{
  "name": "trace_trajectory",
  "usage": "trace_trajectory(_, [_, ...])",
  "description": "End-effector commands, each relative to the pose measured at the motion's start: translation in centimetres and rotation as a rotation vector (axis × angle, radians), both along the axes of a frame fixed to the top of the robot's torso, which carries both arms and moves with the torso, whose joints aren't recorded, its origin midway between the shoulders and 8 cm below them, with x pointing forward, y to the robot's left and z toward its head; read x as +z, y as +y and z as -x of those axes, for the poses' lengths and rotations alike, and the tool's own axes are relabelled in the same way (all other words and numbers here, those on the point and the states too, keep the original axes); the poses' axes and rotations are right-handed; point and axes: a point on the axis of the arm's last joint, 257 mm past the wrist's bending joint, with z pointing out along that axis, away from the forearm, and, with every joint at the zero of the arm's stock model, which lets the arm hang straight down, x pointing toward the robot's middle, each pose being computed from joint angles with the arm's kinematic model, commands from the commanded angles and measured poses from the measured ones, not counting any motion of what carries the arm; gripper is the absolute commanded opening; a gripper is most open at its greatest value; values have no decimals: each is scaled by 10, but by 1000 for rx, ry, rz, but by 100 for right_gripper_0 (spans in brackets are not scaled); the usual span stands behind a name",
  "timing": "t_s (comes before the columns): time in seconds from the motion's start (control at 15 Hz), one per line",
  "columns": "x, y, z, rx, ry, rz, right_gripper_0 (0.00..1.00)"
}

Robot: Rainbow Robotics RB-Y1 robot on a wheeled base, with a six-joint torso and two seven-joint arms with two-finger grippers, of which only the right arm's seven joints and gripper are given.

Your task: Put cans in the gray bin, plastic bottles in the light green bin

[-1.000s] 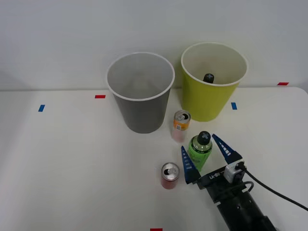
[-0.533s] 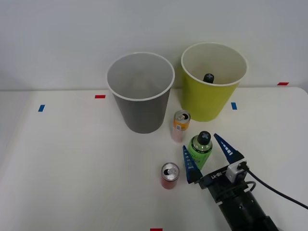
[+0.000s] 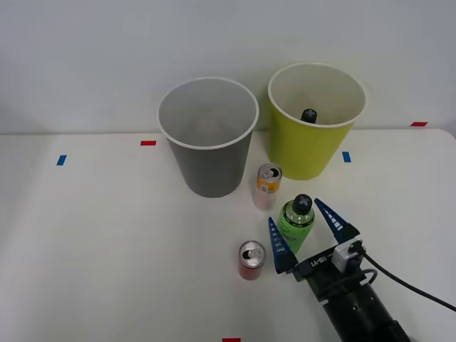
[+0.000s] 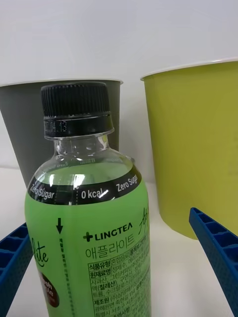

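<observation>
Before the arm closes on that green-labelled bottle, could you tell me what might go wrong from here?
The right gripper is open around the upright green-label bottle, fingers not touching it. Uneven closing could tip the bottle. The orange-and-pink can and the red can stand close by, so a swinging finger or the lifted bottle might knock either over. The light green bin already holds a bottle.

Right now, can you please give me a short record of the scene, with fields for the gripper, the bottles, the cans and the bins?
right gripper: open, one finger on each side of the green-label bottle
green-label bottle: upright on the table
second bottle: black cap showing inside the light green bin
orange can: upright, near the gray bin
red can: upright, beside the gripper
gray bin: holds no cans that I can see
</observation>
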Motion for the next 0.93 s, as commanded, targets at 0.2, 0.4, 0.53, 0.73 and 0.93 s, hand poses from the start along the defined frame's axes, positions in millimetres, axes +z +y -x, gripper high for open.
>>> trace_trajectory(0.2, [-1,3,3,7,-10,30,55])
trace_trajectory(0.4, [-1,1,2,4,-19,48,4])
trace_trajectory(0.53, [-1,-1,1,-1,-19,46,0])
trace_trajectory(0.73, [0,-3,0,-5,-16,39,0])
trace_trajectory(0.93, [-1,-6,1,-10,-9,30,0])
